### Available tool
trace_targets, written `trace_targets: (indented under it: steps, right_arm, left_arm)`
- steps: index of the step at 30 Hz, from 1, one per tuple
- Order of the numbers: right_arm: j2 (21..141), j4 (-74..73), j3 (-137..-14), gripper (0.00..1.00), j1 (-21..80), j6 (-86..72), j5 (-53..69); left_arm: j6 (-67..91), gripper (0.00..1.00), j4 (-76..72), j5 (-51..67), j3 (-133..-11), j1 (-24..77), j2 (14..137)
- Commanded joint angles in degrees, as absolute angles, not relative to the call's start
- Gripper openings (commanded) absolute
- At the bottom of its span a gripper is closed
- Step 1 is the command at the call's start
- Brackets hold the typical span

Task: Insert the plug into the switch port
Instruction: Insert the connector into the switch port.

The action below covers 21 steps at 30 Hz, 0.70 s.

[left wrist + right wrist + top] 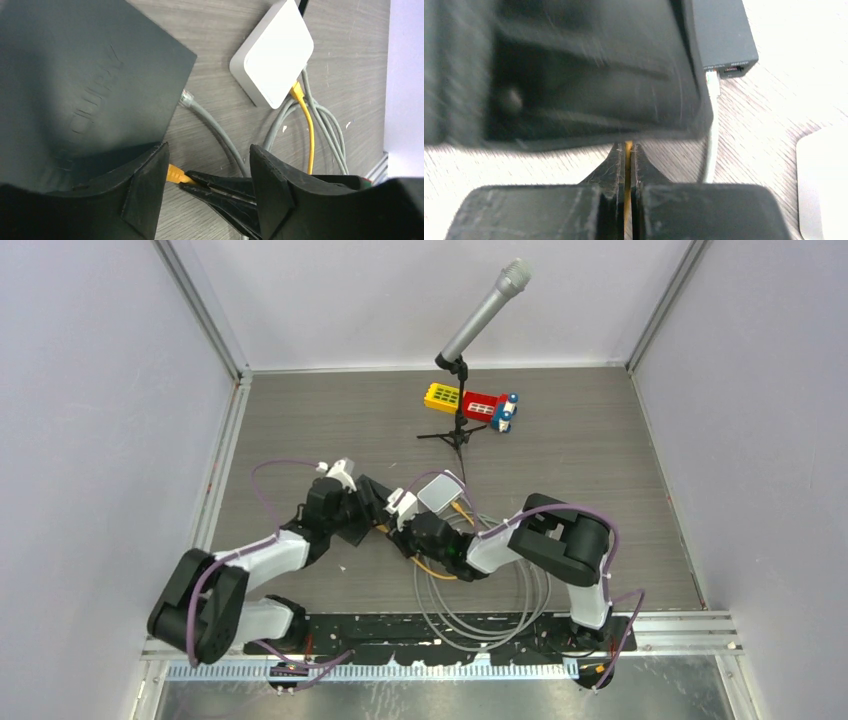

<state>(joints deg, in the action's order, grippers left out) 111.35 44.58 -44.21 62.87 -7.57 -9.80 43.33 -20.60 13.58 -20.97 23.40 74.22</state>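
The right gripper [628,148] pinches the yellow plug [175,175] just beside the black switch [85,75]. The left gripper [208,149] — jaws apart — straddles it.

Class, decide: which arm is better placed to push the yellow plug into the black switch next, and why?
Right. The right pincer is shut on the yellow plug, beside the black switch. The left pincer stands open around that plug, gripping nothing, so it would first have to close.

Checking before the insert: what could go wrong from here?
The left gripper stands open close around the right gripper, so they could collide. The yellow plug sticks out past the pinch and might twist. A grey cable is plugged into the black switch and could foul the free port beside it.
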Motion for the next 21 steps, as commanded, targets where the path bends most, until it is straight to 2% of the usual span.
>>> trace_targets:
  steps: [1,8,13,21]
  right_arm:
    - [107.8,42.2,-40.6,0.0,62.6,-8.1,-13.1]
    - [106.8,40.9,-40.1,0.0,62.6,-7.3,-13.5]
    - [104.8,40.1,-38.4,0.01,62.6,-7.0,-13.4]
    - [103.5,39.8,-37.1,0.0,62.5,-6.6,-12.8]
  left_arm:
    - [40.4,0.64,-9.5,8.8,-25.7,22.4,67.2]
    - [37.9,0.7,-2.8,5.3,-27.2,19.2,59.5]
    - [39.4,0.68,-4.4,4.2,-22.4,14.6,63.0]
    - [39.3,0.75,-5.4,-2.8,-21.0,14.5,64.4]
